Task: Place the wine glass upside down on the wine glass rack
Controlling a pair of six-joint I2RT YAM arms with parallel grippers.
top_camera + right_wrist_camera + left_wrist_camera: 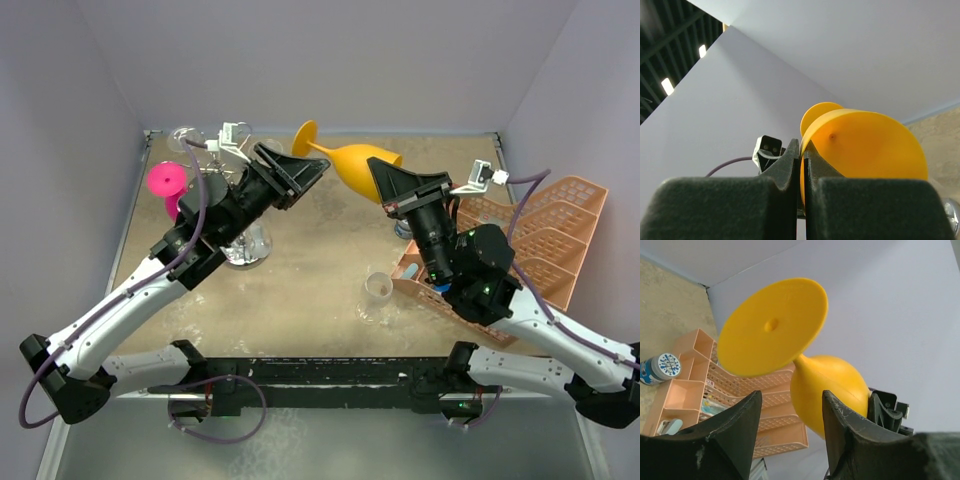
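The wine glass (358, 163) hangs in the air near the table's 12 o'clock, lying sideways with its foot pointing to 10 o'clock. The right tool (381, 183) pinches the bowl's thin rim wall. The left tool (790, 412) stands part open, just short of the foot. The glass looks like opaque yellow plastic, so I judge it light, stiff and slick. The narrow stem under the foot is the surer hold. The wine glass rack (245, 250) waits at 9 o'clock.
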